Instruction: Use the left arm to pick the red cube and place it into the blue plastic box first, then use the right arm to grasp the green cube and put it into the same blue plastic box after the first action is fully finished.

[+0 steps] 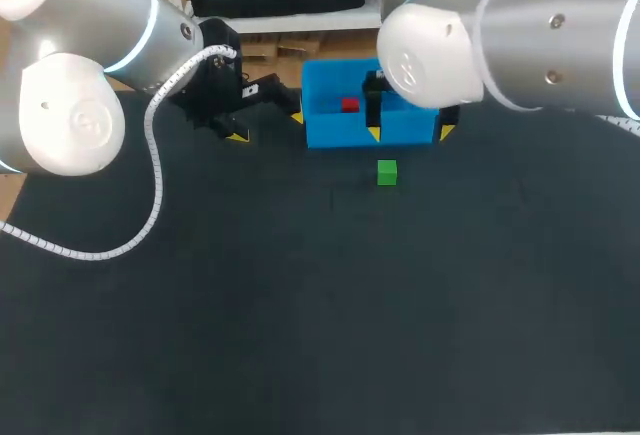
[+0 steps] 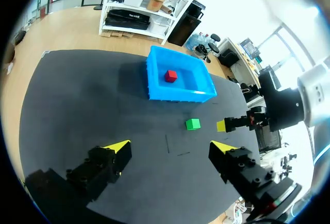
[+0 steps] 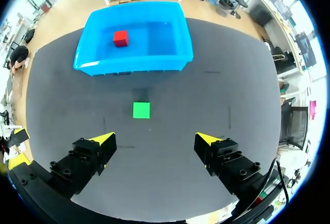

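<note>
The red cube (image 1: 349,105) (image 2: 170,75) (image 3: 120,38) lies inside the blue plastic box (image 1: 325,127) (image 2: 154,82) (image 3: 170,54) at the back of the table. The green cube (image 1: 387,172) (image 2: 193,124) (image 3: 141,110) rests on the dark mat just in front of the box. My left gripper (image 1: 267,122) (image 2: 171,149) hangs open and empty to the left of the box. My right gripper (image 1: 410,133) (image 3: 155,139) is open above the mat in front of the box, the green cube ahead of its fingers; in the left wrist view one of its yellow fingertips (image 2: 221,126) shows beyond the green cube.
A white coiled cable (image 1: 155,170) hangs from my left arm over the left side of the mat. The mat's near half holds nothing else.
</note>
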You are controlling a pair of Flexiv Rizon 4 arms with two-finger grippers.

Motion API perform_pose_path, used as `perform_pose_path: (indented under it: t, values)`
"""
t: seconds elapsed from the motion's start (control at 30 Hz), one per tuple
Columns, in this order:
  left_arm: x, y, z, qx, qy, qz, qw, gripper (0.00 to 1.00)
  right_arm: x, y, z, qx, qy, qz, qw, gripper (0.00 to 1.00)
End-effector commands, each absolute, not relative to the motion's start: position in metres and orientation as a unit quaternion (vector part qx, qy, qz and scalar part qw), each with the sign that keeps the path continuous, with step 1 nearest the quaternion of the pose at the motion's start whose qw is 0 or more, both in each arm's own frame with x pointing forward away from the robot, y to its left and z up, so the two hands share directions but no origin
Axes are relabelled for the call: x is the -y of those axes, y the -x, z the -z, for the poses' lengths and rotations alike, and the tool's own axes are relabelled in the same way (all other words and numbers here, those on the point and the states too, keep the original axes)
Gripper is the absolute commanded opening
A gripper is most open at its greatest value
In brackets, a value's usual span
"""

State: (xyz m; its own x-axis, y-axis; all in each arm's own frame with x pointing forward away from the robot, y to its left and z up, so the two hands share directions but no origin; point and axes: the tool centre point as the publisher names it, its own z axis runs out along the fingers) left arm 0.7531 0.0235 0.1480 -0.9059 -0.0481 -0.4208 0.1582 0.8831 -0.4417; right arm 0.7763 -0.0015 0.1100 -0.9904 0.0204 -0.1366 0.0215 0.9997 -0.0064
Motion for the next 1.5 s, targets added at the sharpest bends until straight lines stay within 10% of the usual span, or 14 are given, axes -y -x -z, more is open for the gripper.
perform_pose_path:
  t: [0.03,1.5]
  values:
    - [-0.024,-0.753,-0.148,-0.946,-0.029,0.24,0.215,1.0,-0.003,-0.78,-0.107,-0.998,-0.01,0.007,0.066,1.0]
    - [-0.024,-0.753,-0.148,-0.946,-0.029,0.24,0.215,1.0,-0.02,-0.798,-0.051,-0.999,-0.008,0.002,0.048,1.0]
